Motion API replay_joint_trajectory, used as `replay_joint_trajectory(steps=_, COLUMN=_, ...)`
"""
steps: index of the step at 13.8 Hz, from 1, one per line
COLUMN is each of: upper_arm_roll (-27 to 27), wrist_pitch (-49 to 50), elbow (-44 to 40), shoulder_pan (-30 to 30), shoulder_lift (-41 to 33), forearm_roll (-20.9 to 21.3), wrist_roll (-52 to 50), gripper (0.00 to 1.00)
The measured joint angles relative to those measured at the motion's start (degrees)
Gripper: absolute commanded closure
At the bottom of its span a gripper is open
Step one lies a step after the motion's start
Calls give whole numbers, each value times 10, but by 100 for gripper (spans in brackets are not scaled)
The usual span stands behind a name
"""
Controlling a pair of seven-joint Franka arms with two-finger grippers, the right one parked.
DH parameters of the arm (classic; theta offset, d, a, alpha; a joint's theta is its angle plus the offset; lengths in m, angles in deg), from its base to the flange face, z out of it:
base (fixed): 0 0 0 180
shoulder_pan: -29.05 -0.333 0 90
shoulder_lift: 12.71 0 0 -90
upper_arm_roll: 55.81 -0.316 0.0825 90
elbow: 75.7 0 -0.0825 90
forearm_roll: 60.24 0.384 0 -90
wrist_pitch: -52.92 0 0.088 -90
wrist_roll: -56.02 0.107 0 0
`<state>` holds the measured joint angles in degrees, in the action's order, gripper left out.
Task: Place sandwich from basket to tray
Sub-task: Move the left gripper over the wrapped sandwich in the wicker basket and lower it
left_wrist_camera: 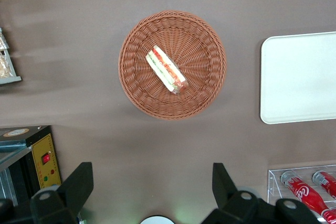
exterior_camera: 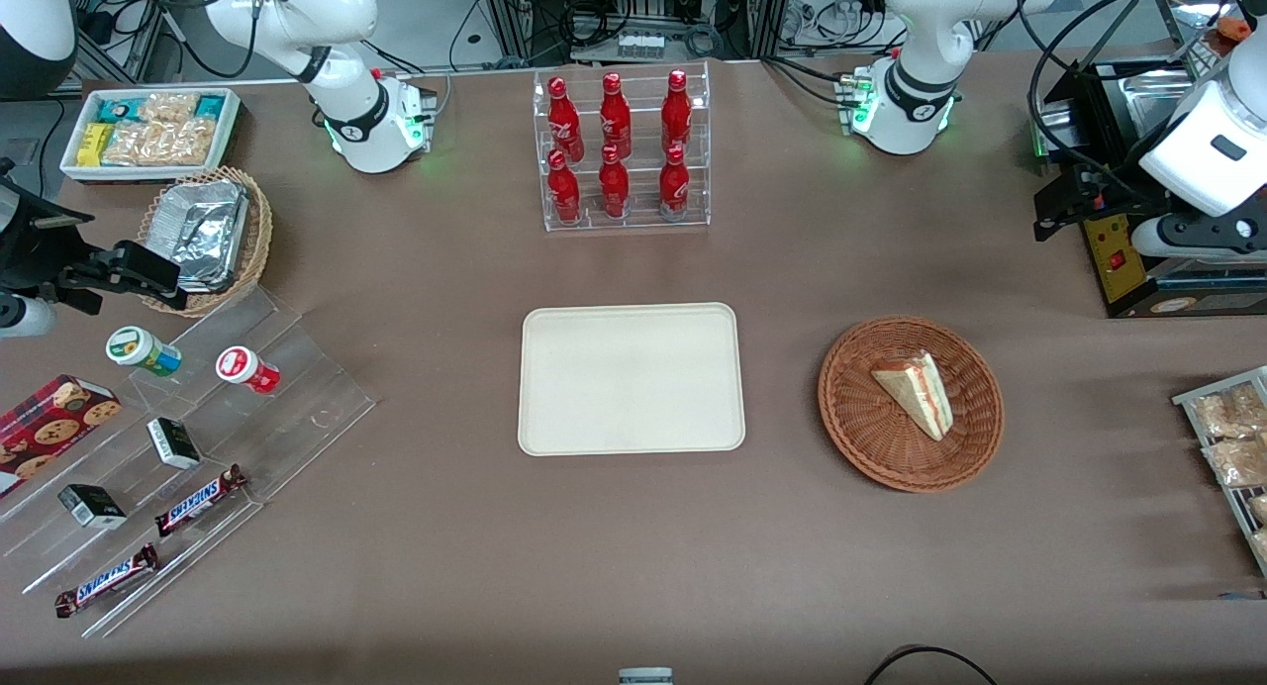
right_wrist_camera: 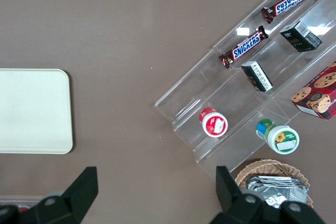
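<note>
The sandwich (exterior_camera: 919, 393) is a white bread wedge with pink and green filling. It lies in the reddish-brown wicker basket (exterior_camera: 861, 438), toward the working arm's end of the table. The cream-white tray (exterior_camera: 632, 378) lies flat beside the basket at mid-table, with nothing on it. My left gripper (exterior_camera: 1074, 208) hangs high above the table, farther from the front camera than the basket and off toward the working arm's end. In the left wrist view the gripper (left_wrist_camera: 152, 182) is open and empty over the tabletop.
A clear rack of red bottles (exterior_camera: 622, 150) stands farther from the front camera than the tray. A black and yellow box (exterior_camera: 1119, 259) sits under my arm. A rack of snack packets (exterior_camera: 1232, 447) is at the working arm's end. A stepped acrylic shelf (exterior_camera: 198, 438), a foil-filled basket (exterior_camera: 203, 235) and a white bin (exterior_camera: 148, 131) are at the parked arm's end.
</note>
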<state>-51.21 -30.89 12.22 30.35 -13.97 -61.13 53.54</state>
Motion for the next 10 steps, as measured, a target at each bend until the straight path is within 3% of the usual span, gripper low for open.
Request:
replay_joint_trajectory(steps=6, upper_arm_roll=-5, wrist_pitch=-2, elbow=11, shoulder_pan=-1, shoulder_lift=8, forearm_roll=0, wrist_roll=0, gripper=0)
replay_joint_trajectory(steps=10, upper_arm_roll=-22, wrist_pitch=-67, elbow=66, shoulder_pan=-13, shoulder_lift=21, forearm_roll=1, wrist_roll=2, gripper=0)
